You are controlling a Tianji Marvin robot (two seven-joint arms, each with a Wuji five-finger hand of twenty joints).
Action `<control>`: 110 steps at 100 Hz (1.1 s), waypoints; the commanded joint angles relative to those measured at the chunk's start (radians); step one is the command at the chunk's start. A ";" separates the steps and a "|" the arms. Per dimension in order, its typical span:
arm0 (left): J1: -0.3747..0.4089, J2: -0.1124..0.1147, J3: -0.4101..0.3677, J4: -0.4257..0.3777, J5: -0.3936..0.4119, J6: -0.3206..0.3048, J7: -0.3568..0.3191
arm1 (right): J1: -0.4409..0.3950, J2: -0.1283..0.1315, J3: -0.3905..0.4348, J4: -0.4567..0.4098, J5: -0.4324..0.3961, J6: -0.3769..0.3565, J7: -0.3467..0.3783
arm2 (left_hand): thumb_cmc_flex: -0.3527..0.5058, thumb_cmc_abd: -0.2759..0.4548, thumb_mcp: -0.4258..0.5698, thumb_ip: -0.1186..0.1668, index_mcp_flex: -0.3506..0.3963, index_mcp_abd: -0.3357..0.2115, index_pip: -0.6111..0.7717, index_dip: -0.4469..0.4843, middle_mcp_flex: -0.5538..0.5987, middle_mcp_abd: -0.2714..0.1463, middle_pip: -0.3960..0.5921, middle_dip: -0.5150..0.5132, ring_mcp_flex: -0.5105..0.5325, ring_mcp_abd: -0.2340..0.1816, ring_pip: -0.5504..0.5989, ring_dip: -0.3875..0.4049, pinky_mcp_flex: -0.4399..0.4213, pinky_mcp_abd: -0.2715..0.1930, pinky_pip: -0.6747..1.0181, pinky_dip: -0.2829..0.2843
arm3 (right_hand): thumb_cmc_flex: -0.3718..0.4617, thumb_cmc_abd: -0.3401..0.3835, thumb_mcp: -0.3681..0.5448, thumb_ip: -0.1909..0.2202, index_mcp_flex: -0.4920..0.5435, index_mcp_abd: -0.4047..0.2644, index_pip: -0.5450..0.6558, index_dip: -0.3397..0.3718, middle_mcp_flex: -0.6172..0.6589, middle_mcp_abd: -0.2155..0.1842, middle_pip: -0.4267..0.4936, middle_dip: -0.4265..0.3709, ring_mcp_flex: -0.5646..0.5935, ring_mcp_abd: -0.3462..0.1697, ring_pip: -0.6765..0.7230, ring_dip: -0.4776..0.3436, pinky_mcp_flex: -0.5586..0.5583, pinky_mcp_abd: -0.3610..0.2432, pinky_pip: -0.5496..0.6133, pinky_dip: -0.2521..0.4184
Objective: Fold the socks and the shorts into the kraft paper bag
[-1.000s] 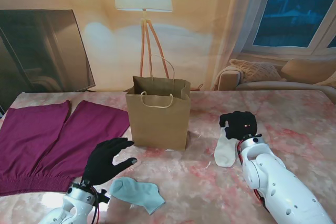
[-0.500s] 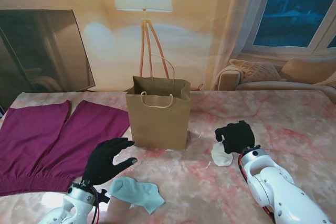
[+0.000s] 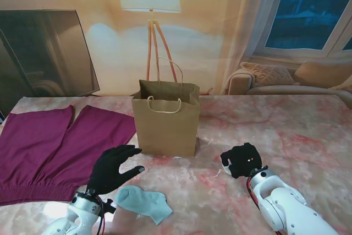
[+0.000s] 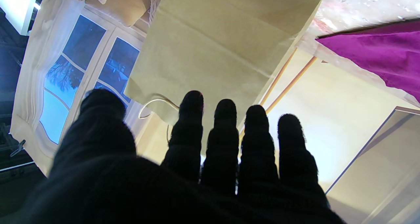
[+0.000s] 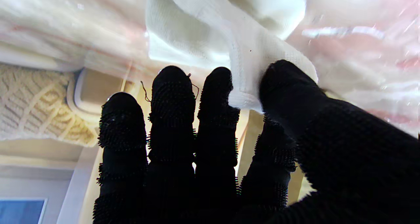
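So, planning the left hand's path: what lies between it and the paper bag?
Only bare table between left hand and paper bag, in the stand view.

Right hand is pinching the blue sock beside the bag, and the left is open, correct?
Not quite: the right hand pinches the white sock, as the right wrist view shows. The blue sock lies untouched by the open left hand, near the bag.

A printed backdrop of a living room: tall lamp, soft couch with a pillow, big window, dark TV behind the pink counter.
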 commanded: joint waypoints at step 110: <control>0.007 0.000 -0.006 -0.005 0.004 -0.005 -0.008 | 0.000 -0.002 0.061 -0.092 0.069 0.062 0.338 | 0.004 0.023 -0.027 0.064 0.021 -0.027 0.023 0.008 -0.037 0.010 -0.015 0.004 -0.021 -0.012 -0.014 -0.004 -0.005 -0.008 -0.008 -0.006 | -0.161 0.106 -0.089 0.133 -0.486 0.364 -0.508 -0.034 -0.574 0.024 -0.524 -0.333 -0.504 0.007 -0.671 -0.416 -0.300 -0.009 -0.383 -0.056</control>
